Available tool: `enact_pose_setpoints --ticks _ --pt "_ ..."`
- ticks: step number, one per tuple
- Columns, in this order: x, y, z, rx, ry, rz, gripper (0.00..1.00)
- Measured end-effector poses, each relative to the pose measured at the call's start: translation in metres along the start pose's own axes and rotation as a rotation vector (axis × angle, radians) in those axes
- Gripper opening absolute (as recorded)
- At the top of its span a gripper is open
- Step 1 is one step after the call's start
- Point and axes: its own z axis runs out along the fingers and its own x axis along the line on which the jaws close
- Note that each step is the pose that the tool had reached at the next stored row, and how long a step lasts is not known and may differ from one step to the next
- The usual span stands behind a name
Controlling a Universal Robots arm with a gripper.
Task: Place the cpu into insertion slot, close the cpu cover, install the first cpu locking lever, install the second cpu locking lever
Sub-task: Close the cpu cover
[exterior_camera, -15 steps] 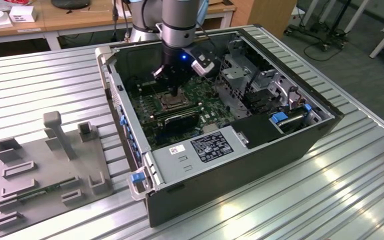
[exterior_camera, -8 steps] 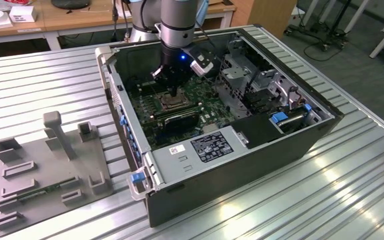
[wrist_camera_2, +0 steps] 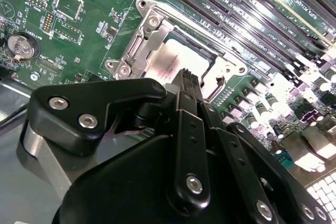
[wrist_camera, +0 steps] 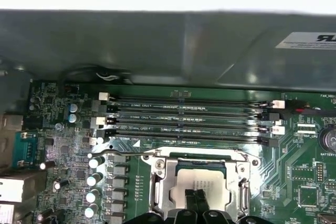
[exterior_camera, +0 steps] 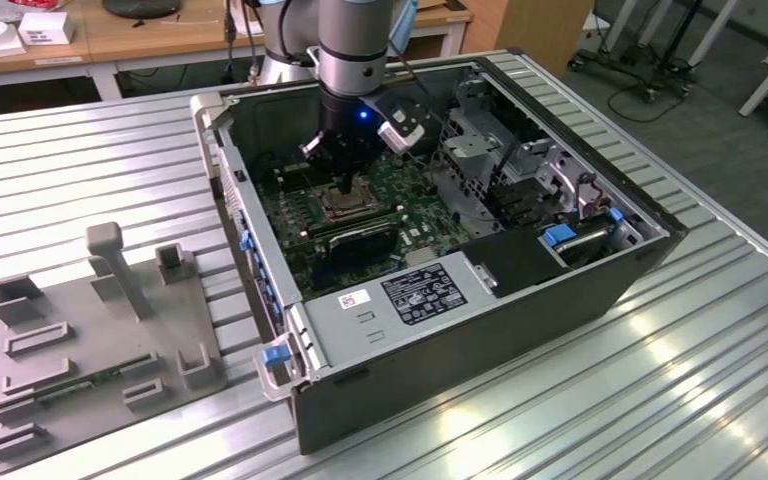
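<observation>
The cpu lies flat in the insertion slot, its pale metal top facing up. The cpu cover lies down over it as a silvery frame, and the chip shows through the square window. A thin wire lever runs along the cover's edge on the side of the long black memory slots; I cannot tell whether it is latched.

The tool stands directly over the chip with its two black fingers pressed together and nothing between them. The tips are very close to the metal top, but I cannot tell whether they touch it.

Green circuit board surrounds the socket, with a round coin battery near its edge and a row of small capacitors beside the socket.

In the exterior view the arm reaches down from the upper middle of the frame into the open computer case, which lies on its side on the ribbed metal counter. A gray fixture plate with upright blocks sits on the counter at the exterior view's left, well apart from the case.
</observation>
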Motion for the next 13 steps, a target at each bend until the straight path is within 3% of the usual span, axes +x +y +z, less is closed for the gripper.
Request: enact_pose_setpoints --ticks 13 --pt "0.0038 0.0001 0.0001 0.0001 -0.0016 0.0 0.11"
